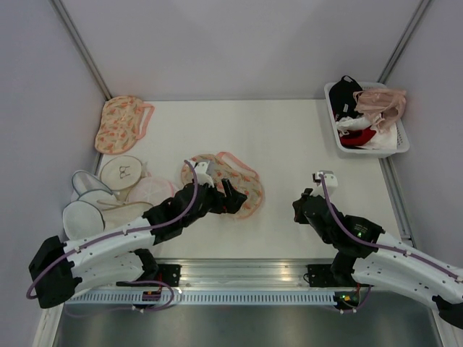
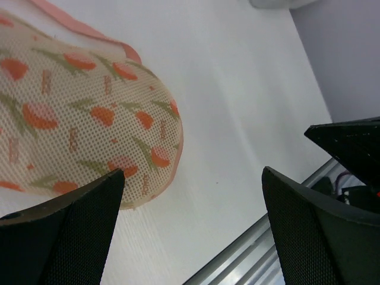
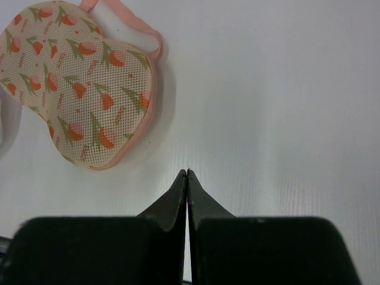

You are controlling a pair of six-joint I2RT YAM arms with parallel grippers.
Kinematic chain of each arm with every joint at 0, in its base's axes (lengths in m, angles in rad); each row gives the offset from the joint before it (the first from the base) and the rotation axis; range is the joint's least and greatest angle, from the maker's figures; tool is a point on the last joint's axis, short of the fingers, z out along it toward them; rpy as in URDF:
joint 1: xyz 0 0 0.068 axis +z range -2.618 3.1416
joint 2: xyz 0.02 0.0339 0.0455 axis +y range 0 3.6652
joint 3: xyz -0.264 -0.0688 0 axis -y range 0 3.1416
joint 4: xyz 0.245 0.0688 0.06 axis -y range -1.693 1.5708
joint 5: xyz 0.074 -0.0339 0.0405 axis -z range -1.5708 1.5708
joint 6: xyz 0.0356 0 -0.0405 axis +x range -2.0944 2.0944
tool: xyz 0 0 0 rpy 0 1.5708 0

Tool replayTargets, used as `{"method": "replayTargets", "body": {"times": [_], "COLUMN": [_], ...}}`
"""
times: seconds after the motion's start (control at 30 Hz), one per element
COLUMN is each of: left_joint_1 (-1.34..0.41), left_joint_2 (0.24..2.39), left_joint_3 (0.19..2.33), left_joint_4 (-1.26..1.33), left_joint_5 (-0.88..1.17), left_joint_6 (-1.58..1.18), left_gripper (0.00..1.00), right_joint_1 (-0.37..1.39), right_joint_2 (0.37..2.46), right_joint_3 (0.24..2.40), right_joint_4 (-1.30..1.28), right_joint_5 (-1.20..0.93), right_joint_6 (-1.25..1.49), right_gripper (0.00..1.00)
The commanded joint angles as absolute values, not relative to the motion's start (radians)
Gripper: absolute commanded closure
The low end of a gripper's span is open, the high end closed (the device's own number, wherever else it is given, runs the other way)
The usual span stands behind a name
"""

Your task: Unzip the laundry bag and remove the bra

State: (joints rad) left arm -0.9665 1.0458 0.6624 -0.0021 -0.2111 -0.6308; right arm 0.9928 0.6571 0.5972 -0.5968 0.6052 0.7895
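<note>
The peach floral laundry bag (image 1: 249, 189) lies flat on the white table, zip trim and pink loop toward the back. My left gripper (image 1: 233, 195) hovers over its near left part, jaws wide open. In the left wrist view the bag (image 2: 77, 113) fills the upper left, just past my left gripper (image 2: 192, 172), with the bag's edge and bare table between the fingers. My right gripper (image 1: 299, 207) rests shut and empty to the right of the bag. In its wrist view the right gripper (image 3: 187, 173) points at bare table, with the bag (image 3: 83, 83) up left. The bra is hidden.
A second floral pouch (image 1: 121, 124) lies at the back left. Several white round mesh bags (image 1: 108, 189) are piled at the left edge. A white basket (image 1: 394, 137) of garments stands at the back right. The metal rail (image 1: 239, 273) runs along the near edge.
</note>
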Motion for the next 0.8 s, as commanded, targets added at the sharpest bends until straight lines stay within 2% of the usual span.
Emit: {"method": "replayTargets", "body": {"times": [0.0,0.1,0.23,0.37,0.53,0.67,0.77], "left_joint_1": [-0.969,-0.969,-0.969,-0.966,-0.945,-0.801,-0.776], "left_joint_2": [0.973,0.927,0.897,0.887,0.972,1.086,1.14], "left_joint_3": [0.485,0.312,0.204,0.167,0.173,0.173,0.178], "left_joint_4": [0.142,0.292,0.313,0.376,0.432,0.455,0.459], "left_joint_5": [-0.279,-0.298,-0.376,-0.495,-0.577,-0.42,-0.358], "left_joint_6": [-0.987,-1.184,-1.411,-1.445,-1.436,-1.474,-1.5], "left_gripper": [0.0,0.0,0.0,0.0,0.0,0.0,0.0], "right_joint_1": [0.996,0.997,0.996,0.997,0.997,0.997,0.997], "right_joint_2": [0.663,0.666,0.669,0.663,0.681,0.696,0.687], "right_joint_3": [0.62,0.612,0.607,0.598,0.584,0.584,0.577], "right_joint_4": [-0.575,-0.568,-0.574,-0.568,-0.549,-0.548,-0.548], "right_joint_5": [0.606,0.597,0.594,0.588,0.56,0.543,0.545], "right_joint_6": [0.782,0.782,0.782,0.785,0.775,0.769,0.769], "right_gripper": [1.0,1.0,1.0,0.99,1.0,1.0,1.0]}}
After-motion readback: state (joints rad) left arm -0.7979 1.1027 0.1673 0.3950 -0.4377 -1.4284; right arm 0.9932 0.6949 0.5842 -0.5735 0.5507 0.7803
